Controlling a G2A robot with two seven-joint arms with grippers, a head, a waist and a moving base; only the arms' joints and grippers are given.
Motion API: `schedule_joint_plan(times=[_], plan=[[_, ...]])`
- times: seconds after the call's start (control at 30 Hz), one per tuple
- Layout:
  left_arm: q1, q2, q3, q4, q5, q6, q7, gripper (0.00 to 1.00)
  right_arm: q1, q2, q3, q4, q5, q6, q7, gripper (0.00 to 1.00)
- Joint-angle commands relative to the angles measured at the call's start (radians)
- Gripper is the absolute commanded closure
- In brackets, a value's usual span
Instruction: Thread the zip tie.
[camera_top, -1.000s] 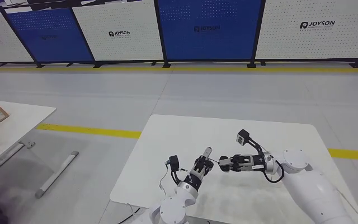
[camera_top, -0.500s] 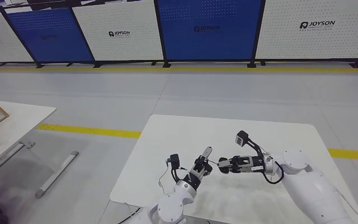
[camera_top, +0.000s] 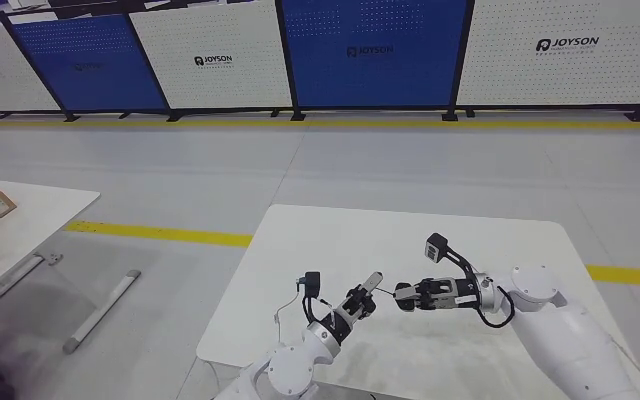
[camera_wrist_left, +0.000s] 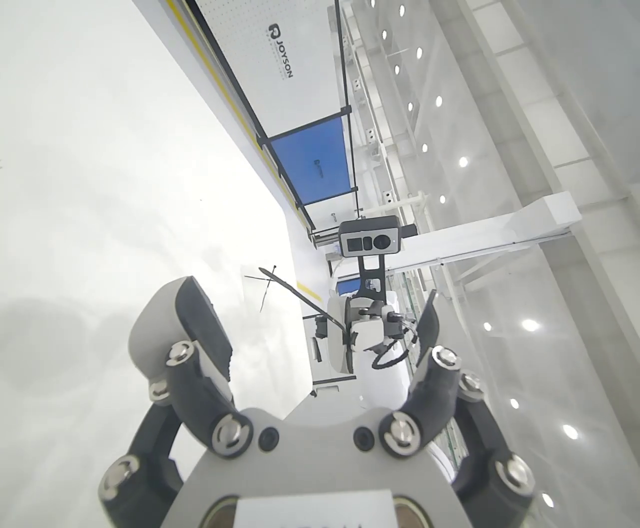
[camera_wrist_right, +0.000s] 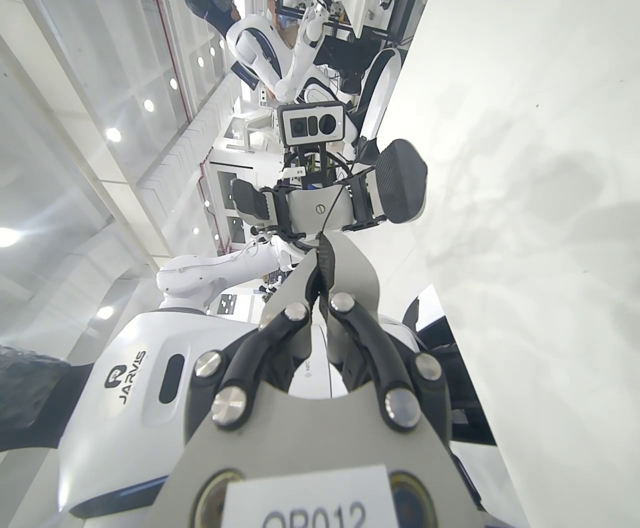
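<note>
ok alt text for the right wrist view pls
The right gripper is shut on a thin black zip tie, whose free end points toward the left gripper, which faces it with jaws open above a white table.

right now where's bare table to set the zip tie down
Bare: the far half of the table, up to its far edge, and the strip along its left edge. Crowded: the near middle, where left gripper and right gripper face each other, zip tie between them.
</note>
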Motion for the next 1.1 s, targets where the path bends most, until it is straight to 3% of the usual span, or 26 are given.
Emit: schedule_joint_plan(times=[0.0, 0.1, 0.17, 0.27, 0.53, 0.67, 0.8, 0.83, 0.9, 0.93, 0.97, 1.07], plan=[[0.0, 0.0, 0.0, 0.0, 0.0, 0.0, 0.0, 0.0, 0.0, 0.0, 0.0, 0.0, 0.0, 0.0, 0.0, 1.0], [-0.001, 0.001, 0.006, 0.003, 0.011, -0.007, -0.018, 0.0, 0.0, 0.0, 0.0, 0.0, 0.0, 0.0, 0.0, 1.0], [-0.004, 0.005, 0.006, 0.013, 0.011, -0.015, -0.099, 0.0, 0.0, 0.0, 0.0, 0.0, 0.0, 0.0, 0.0, 1.0], [0.0, 0.005, -0.008, 0.015, -0.071, -0.073, -0.151, 0.0, 0.0, 0.0, 0.0, 0.0, 0.0, 0.0, 0.0, 1.0], [0.0, 0.005, -0.008, 0.015, -0.071, -0.073, -0.151, 0.0, 0.0, 0.0, 0.0, 0.0, 0.0, 0.0, 0.0, 1.0], [-0.011, -0.005, 0.007, 0.035, -0.002, -0.109, -0.028, 0.0, 0.0, 0.0, 0.0, 0.0, 0.0, 0.0, 0.0, 1.0], [-0.03, -0.015, 0.039, 0.061, 0.014, -0.112, 0.007, 0.0, 0.0, 0.0, 0.0, 0.0, 0.0, 0.0, 0.0, 1.0], [-0.031, -0.016, 0.041, 0.063, 0.018, -0.112, 0.004, 0.04, 0.0, 0.0, 0.0, 0.0, 0.0, 0.0, 0.0, 1.0], [-0.029, -0.016, 0.043, 0.065, 0.025, -0.111, -0.008, 0.39, 0.0, 0.0, 0.0, 0.0, 0.0, 0.0, 0.0, 1.0], [-0.027, -0.016, 0.041, 0.063, 0.014, -0.11, -0.019, 0.48, 0.0, 0.0, 0.0, 0.0, 0.0, 0.0, 0.0, 1.0], [-0.025, -0.016, 0.038, 0.06, -0.004, -0.11, -0.033, 0.47, 0.0, 0.0, 0.0, 0.0, 0.0, 0.0, 0.0, 1.0], [-0.026, -0.013, 0.019, 0.055, -0.042, -0.106, -0.071, 0.57, 0.0, 0.0, 0.0, 0.0, 0.0, 0.0, 0.0, 1.0]])
